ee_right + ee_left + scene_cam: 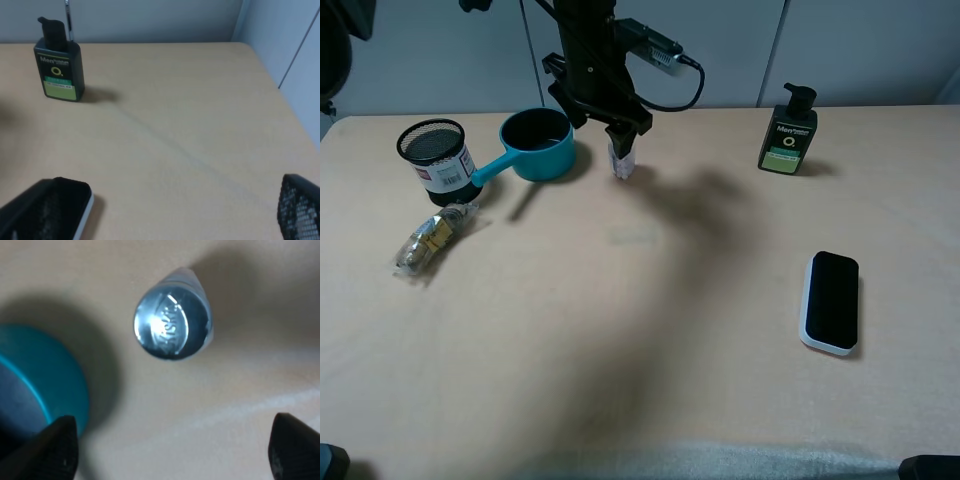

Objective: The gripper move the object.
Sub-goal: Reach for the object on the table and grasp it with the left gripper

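— Item: small foil-lidded tub. Where is it?
— Upright on the table, just beside the blue pan.
— Left claw?
— Hanging right above it, fingers spread wide, empty.
— Handling?
— Light, I'd judge. Thin walls, and the foil dents easily. Take it by the sides below the rim, softly.
— Right claw?
— Far from the tub. Partly open.

Left gripper over small container
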